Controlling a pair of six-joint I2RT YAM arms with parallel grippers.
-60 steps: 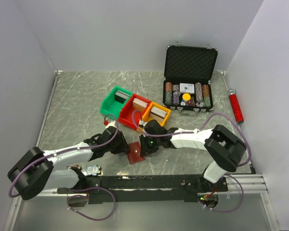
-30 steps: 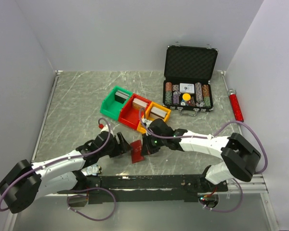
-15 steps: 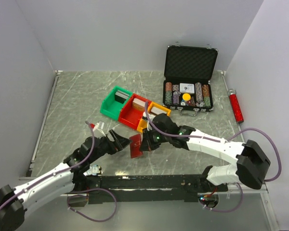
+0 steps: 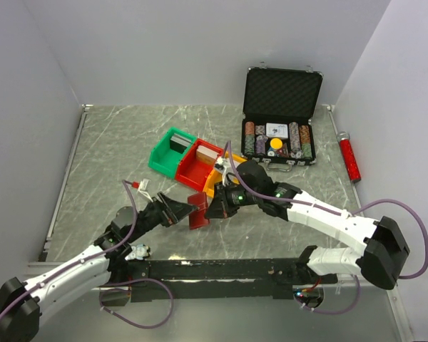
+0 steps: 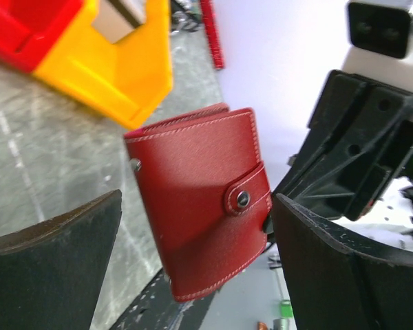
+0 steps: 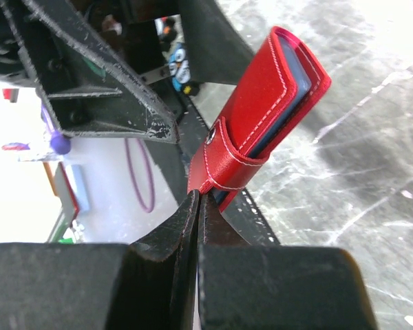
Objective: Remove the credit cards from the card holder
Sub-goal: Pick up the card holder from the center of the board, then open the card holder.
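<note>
Hanging just nearside of the yellow bin (image 5: pixel 124 75), the wallet (image 4: pixel 197 211) is light and fairly stiff. The right pincer (image 6: pixel 198 196) is clamped on its strap end, while the left pincer (image 4: pixel 180 211) gapes around its covers, not gripping them. The cards (image 6: pixel 297 93) inside are probably slick. Two seconds ago the wallet lay on the tabletop (image 4: pixel 114 157).

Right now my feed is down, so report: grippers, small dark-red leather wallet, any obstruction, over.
Right gripper shut on small dark-red leather wallet, held aloft. Left gripper open, flanking it. Snap strap fastened; pale blue-grey cards inside.
</note>
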